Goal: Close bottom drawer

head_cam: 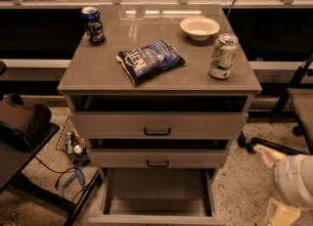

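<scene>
We see the bottom drawer (156,193) of a grey-beige cabinet pulled far out, its deep tray open toward us, below the middle drawer (157,159) and top drawer (157,124). The tool (287,183), a pale shape, hangs at the lower right edge of the view, near the drawer's right side but apart from it. It is wide open. The drawer front lies to the view's left of the tool and runs side to side, so closing it likely means pushing away from us. The worktop (98,68) carries a blue chip bag (151,59) with white lettering we cannot read, a green-and-white can (223,56), a dark blue can (92,24) and a white bowl (199,27).
</scene>
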Robot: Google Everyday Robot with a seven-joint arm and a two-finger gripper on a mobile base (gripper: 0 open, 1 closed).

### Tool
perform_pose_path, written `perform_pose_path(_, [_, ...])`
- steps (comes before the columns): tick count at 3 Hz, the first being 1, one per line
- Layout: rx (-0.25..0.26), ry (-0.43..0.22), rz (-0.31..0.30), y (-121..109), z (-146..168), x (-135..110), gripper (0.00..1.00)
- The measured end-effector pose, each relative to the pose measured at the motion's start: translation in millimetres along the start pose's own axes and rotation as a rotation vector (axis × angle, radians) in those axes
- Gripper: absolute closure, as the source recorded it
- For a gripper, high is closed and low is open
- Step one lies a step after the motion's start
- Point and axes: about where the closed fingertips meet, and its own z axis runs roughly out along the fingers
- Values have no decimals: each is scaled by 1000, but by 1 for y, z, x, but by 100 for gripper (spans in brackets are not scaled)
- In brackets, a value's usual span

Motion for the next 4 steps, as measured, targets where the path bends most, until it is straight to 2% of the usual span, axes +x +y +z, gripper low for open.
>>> perform_pose_path(1, [-28, 34, -22, 23, 44, 21, 0])
perform_pose_path(2, [-28, 31, -21, 24, 47, 21, 0])
perform_pose_path(3, [-21, -16, -9, 42, 90, 20, 0])
perform_pose_path(4, [7, -116, -11, 58, 150, 22, 0])
